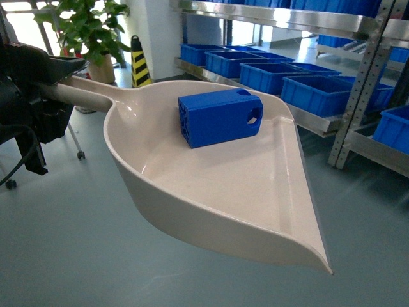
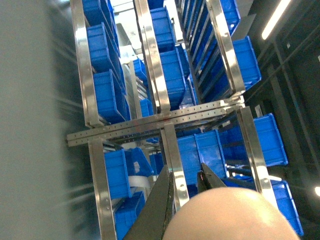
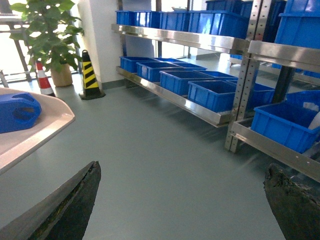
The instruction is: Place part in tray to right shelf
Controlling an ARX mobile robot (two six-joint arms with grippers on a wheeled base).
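The beige tray (image 1: 211, 185) hangs in the air over the grey floor, with its long handle (image 1: 83, 89) running left into my left gripper (image 1: 48, 73). The blue part (image 1: 218, 118) lies on its side inside the tray, near the back wall. In the left wrist view the left gripper (image 2: 186, 172) is shut on the rounded handle end (image 2: 230, 215), facing the steel rack. My right gripper (image 3: 182, 167) is wide open over bare floor and holds nothing; the tray rim (image 3: 47, 131) and part (image 3: 17, 112) lie to its left. The right shelf (image 1: 319, 121) stands at the right.
Large blue crates (image 1: 265, 75) fill the steel shelf's lower level, with more on the upper levels (image 3: 200, 20). A perforated steel upright (image 1: 361, 89) stands at the right. A potted plant (image 1: 96, 32) and a yellow-black striped cone (image 1: 139, 61) stand by the far wall.
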